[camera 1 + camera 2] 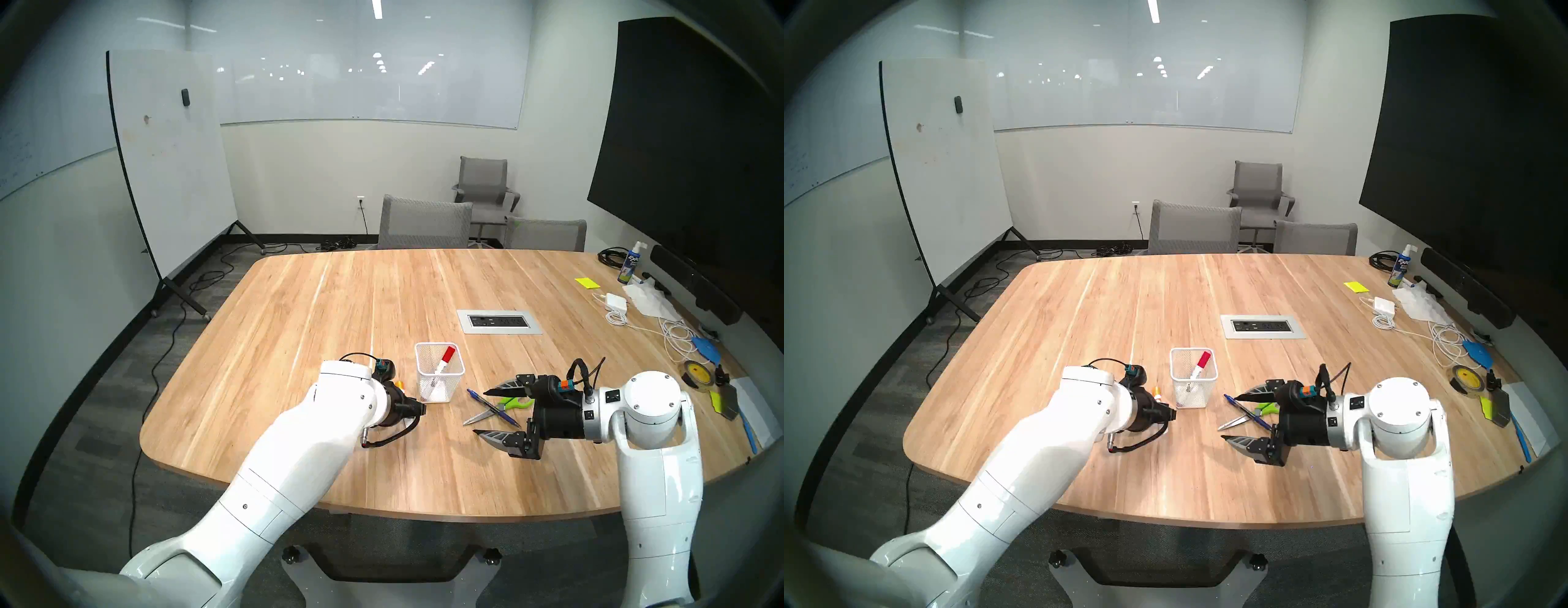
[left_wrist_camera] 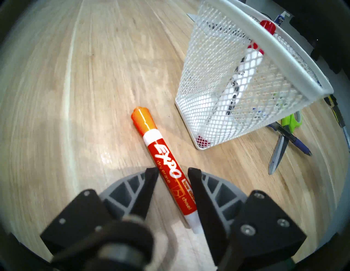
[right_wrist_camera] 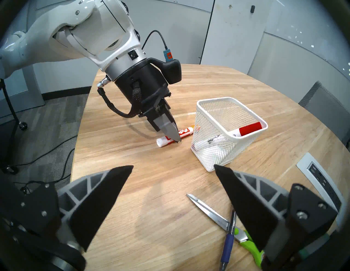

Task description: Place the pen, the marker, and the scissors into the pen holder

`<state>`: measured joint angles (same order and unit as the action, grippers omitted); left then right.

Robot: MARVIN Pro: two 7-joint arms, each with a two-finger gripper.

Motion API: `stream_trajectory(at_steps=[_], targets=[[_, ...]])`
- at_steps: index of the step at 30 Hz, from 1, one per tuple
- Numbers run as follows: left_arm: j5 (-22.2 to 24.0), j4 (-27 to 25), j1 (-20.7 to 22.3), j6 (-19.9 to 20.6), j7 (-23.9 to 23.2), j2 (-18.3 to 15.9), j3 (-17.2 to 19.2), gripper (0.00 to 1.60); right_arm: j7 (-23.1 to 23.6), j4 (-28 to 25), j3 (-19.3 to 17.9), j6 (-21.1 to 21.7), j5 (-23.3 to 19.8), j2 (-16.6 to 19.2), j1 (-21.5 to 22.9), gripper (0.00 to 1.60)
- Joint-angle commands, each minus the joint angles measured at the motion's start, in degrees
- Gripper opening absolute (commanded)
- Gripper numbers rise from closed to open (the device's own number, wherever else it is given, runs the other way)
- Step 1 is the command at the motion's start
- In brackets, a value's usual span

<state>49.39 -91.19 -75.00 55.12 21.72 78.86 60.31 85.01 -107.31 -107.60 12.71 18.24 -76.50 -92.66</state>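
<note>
An orange-capped marker (image 2: 164, 157) lies flat on the table just left of the white mesh pen holder (image 2: 265, 44). My left gripper (image 2: 173, 173) is down at the table and open, its fingers close on either side of the marker's barrel. A red-capped marker (image 1: 447, 354) leans inside the pen holder (image 1: 441, 373). To the holder's right, the blue pen (image 1: 492, 406) lies across the green-handled scissors (image 1: 513, 402). My right gripper (image 1: 481, 412) hovers wide open beside them with nothing in it; in its own view the pen (image 3: 228, 244) and scissors (image 3: 208, 213) sit under its right finger.
A recessed power outlet panel (image 1: 499, 321) is set in the table behind the holder. Along the right edge lie a charger with white cables (image 1: 617, 303), a tape roll (image 1: 695, 372), yellow notes and a spray bottle (image 1: 630, 263). Grey chairs stand at the far side.
</note>
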Motion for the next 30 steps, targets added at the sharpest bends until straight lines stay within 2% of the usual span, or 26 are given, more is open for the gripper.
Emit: stream_trajectory(at_steps=[1, 2, 3, 5, 6, 7, 12, 30], targets=[[0.4, -0.7, 0.8, -0.1, 0.3, -0.1, -0.1, 0.61, 0.0, -0.8, 0.0, 0.0, -0.3, 0.1, 0.4, 1.60], [0.4, -0.7, 0.7, -0.1, 0.4, -0.1, -0.1, 0.45, 0.0, -0.8, 0.0, 0.0, -0.3, 0.1, 0.4, 1.60], [0.5, -0.8, 0.7, -0.1, 0.5, -0.1, -0.1, 0.41, 0.0, -0.8, 0.0, 0.0, -0.3, 0.1, 0.4, 1.60], [0.7, -0.9, 0.6, -0.1, 0.7, -0.2, -0.1, 0.21, 0.0, -0.8, 0.0, 0.0, -0.3, 0.1, 0.4, 1.60], [0.7, -0.9, 0.6, -0.1, 0.7, -0.2, -0.1, 0.21, 0.0, -0.8, 0.0, 0.0, -0.3, 0.1, 0.4, 1.60], [0.8, -1.0, 0.5, -0.1, 0.7, -0.2, -0.1, 0.11, 0.0, -0.8, 0.0, 0.0, -0.3, 0.1, 0.4, 1.60], [1.3, -1.2, 0.3, -0.1, 1.3, -0.4, -0.3, 0.00, 0.0, -0.8, 0.0, 0.0, -0.3, 0.1, 0.4, 1.60], [1.5, -2.5, -0.4, -0.1, 6.7, -0.2, 0.1, 0.00, 0.0, -0.8, 0.0, 0.0, -0.3, 0.1, 0.4, 1.60]])
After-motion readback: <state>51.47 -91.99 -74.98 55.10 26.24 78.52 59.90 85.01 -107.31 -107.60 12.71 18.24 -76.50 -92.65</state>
